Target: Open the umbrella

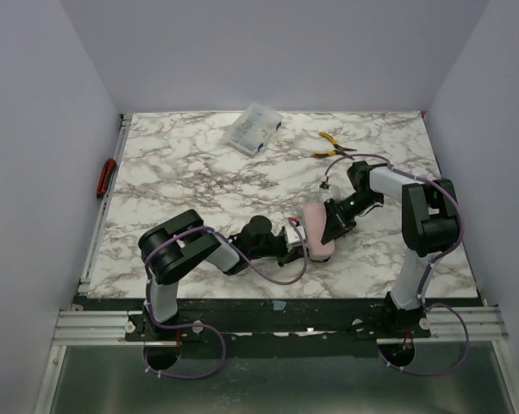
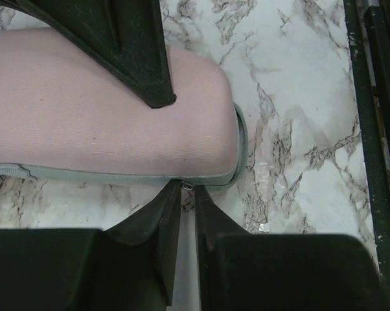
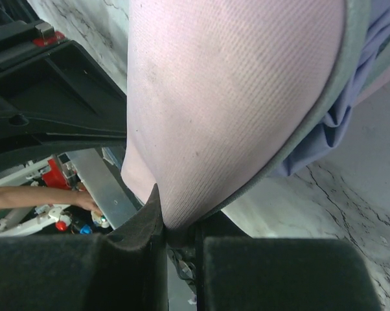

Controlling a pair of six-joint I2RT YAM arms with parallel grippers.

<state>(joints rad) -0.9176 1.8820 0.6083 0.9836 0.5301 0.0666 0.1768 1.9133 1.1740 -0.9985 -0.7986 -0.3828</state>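
A pink zip case (image 1: 318,226) with a grey zipper band lies on the marble table between my arms. It fills the left wrist view (image 2: 104,110) and the right wrist view (image 3: 234,97). The umbrella shows only as lavender fabric (image 3: 337,123) bulging from the case's open side; its shaft and handle are hidden. My left gripper (image 1: 296,245) is shut on the small metal zipper pull (image 2: 187,187) at the case's rounded end. My right gripper (image 1: 334,226) is shut on the case's edge (image 3: 175,223).
A clear plastic box (image 1: 253,128) and yellow-handled pliers (image 1: 333,145) lie at the back of the table. A red-handled tool (image 1: 107,177) lies at the left rim. The table's front rail (image 2: 370,149) runs close by the case.
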